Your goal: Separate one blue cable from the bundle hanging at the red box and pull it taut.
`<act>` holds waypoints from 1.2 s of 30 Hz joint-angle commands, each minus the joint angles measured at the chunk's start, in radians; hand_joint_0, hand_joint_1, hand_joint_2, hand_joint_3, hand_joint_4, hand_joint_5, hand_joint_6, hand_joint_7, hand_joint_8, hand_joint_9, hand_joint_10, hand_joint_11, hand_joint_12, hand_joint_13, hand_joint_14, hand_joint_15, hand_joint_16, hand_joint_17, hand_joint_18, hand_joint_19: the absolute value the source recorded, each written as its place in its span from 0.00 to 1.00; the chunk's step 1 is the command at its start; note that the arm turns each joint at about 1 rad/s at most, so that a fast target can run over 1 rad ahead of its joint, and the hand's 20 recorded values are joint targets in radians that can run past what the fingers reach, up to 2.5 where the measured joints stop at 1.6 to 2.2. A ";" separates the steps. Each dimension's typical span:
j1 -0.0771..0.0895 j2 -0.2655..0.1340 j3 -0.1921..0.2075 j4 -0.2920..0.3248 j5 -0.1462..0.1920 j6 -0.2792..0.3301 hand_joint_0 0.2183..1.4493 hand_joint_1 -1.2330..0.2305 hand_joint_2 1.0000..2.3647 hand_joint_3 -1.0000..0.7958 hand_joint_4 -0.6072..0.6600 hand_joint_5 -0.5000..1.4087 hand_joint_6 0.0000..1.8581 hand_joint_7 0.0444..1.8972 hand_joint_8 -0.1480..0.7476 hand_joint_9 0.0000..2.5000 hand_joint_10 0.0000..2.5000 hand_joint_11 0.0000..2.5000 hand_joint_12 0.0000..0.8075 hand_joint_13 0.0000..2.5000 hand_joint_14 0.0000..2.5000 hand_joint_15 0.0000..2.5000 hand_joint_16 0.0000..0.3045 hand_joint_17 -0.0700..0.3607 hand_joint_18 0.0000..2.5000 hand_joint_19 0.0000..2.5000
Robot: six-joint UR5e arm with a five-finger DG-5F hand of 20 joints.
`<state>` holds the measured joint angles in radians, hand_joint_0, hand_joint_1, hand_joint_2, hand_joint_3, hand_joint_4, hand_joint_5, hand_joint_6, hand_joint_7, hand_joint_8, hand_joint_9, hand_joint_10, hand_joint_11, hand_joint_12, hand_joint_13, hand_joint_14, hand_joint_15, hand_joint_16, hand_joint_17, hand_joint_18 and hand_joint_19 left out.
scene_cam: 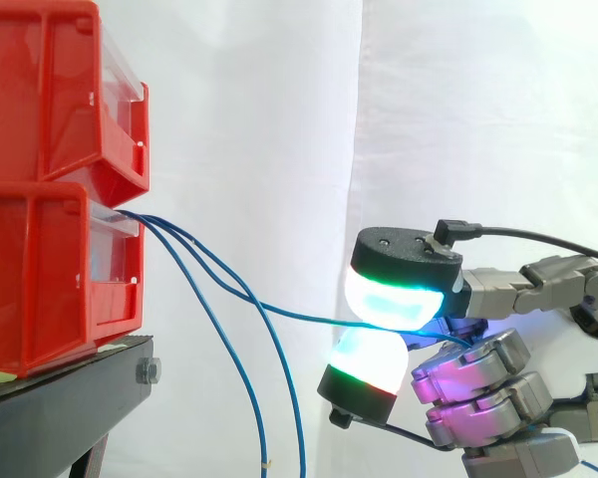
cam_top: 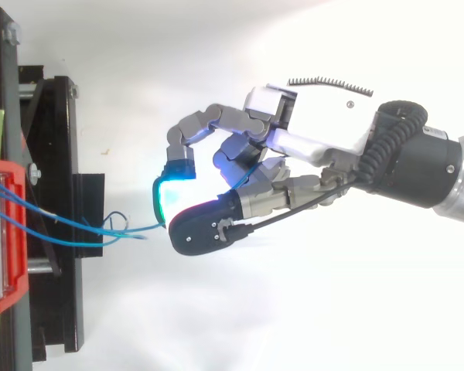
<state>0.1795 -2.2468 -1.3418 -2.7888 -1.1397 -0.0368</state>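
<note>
In the side view the red bins (scene_cam: 50, 269) run off the left and top edges, the black stand (scene_cam: 50, 413) runs off the bottom, and the robot hand (scene_cam: 488, 363) is cut at the right edge just past its fingers. Where the blue cable (scene_cam: 309, 317) passes between the pinching fingertips (scene_cam: 394, 299), their glow swallows it. Where the loose blue cables (scene_cam: 249, 388) begin inside the bin is hidden behind its front lip.

cable (scene_cam: 299, 317) in hand (cam_top: 317, 127), rt of bins (scene_cam: 40, 269)
</note>
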 commanded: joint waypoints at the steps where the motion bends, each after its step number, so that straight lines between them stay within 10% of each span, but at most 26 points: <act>1: 0.002 0.001 0.000 0.000 -0.002 0.000 0.35 0.33 0.02 0.48 0.52 0.17 0.47 0.66 0.53 0.41 0.64 0.66 0.49 0.38 1.00 0.60 0.15 0.39 0.56 0.58; 7: 0.000 -0.001 0.000 0.000 -0.002 0.000 0.35 0.32 0.02 0.51 0.47 0.17 0.47 0.66 0.52 0.42 0.63 0.67 0.47 0.39 1.00 0.59 0.15 0.40 0.56 0.58; 17: 0.000 0.001 0.000 0.000 0.006 0.002 0.31 0.42 0.00 0.28 0.60 0.17 0.45 0.65 0.53 0.43 0.60 0.69 0.49 0.39 1.00 0.61 0.15 0.41 0.56 0.58; 36: 0.002 -0.001 0.000 -0.001 0.008 0.000 0.35 0.35 0.01 0.41 0.59 0.16 0.46 0.66 0.53 0.42 0.62 0.68 0.49 0.39 1.00 0.60 0.15 0.40 0.56 0.57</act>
<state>0.1801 -2.2464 -1.3421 -2.7903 -1.1320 -0.0365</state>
